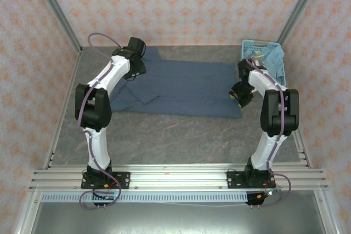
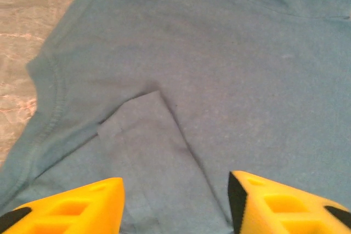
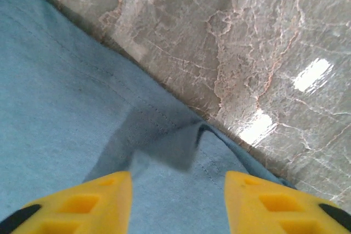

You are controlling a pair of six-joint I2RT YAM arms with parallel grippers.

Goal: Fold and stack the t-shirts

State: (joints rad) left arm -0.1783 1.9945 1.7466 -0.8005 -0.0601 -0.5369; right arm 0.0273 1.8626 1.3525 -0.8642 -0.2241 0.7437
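My left gripper [image 2: 175, 204] and right gripper [image 3: 178, 201] were both released, about half open above the slate-blue t-shirt [image 1: 186, 89], holding nothing.

No writing, label, brand, number or sign can be read; the pink wallpaper with orange floral motifs [image 1: 181, 4] carries ornament alone.

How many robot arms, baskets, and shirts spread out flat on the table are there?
Robot arms: 2, the left and the right
Baskets: 1
Shirts spread out flat: 1
Total: 4
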